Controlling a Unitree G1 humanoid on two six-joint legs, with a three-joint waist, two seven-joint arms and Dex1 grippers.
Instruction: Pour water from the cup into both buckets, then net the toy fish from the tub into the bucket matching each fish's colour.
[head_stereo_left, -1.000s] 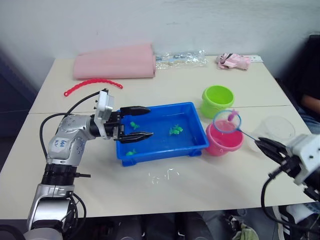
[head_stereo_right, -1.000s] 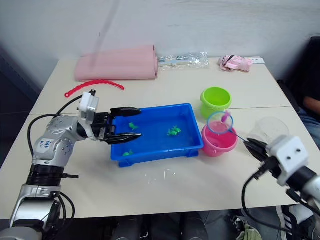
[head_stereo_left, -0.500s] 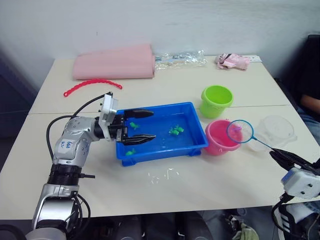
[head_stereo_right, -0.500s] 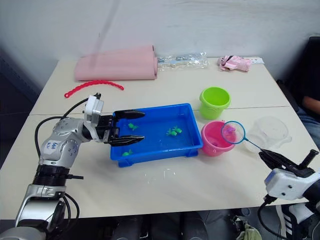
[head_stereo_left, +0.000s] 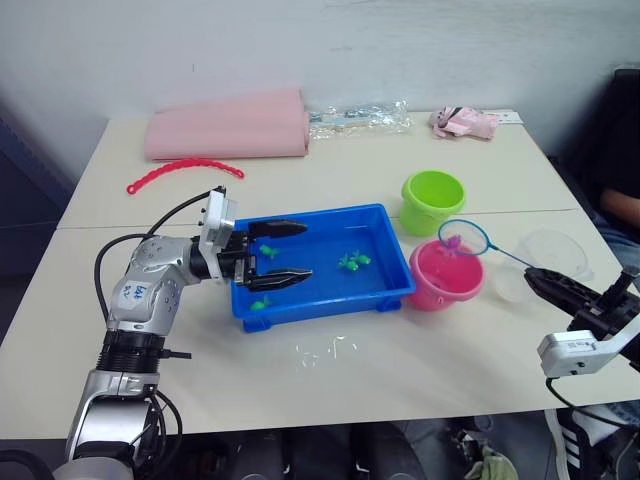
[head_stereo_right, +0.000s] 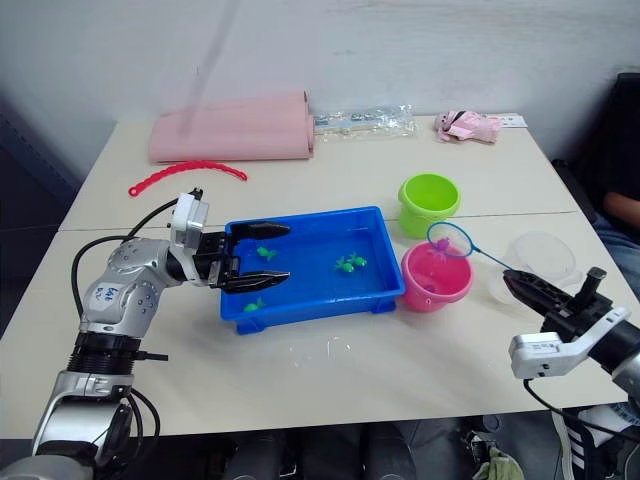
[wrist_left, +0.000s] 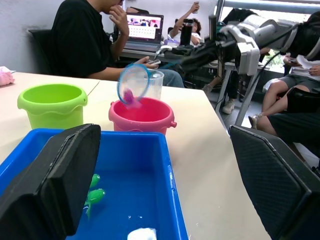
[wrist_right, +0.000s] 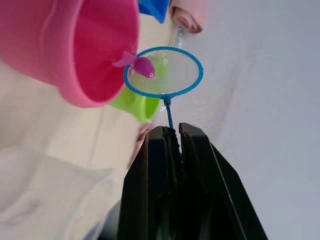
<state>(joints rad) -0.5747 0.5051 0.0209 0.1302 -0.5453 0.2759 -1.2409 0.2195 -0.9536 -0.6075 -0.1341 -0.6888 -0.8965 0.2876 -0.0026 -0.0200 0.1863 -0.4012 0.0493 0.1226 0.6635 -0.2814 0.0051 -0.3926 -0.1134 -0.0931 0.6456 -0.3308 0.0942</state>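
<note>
One pink fish (wrist_right: 144, 66) is sitting in our net (head_stereo_left: 463, 238) over the pink bucket (head_stereo_left: 446, 275), right of centre | right pincer (wrist_right: 172, 131) pinching the handle | left pincer (head_stereo_left: 284, 250) spread over the tub (head_stereo_left: 322, 298).

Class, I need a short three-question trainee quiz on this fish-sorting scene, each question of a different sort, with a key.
1. True or false: the net holds a green fish.
2. The net's hoop hangs over which bucket? A) green bucket B) pink bucket
3. Fill in: the left end effector is open over the ___.

Key: 1. False, it is a pink fish. 2. B. 3. Tub.
</note>
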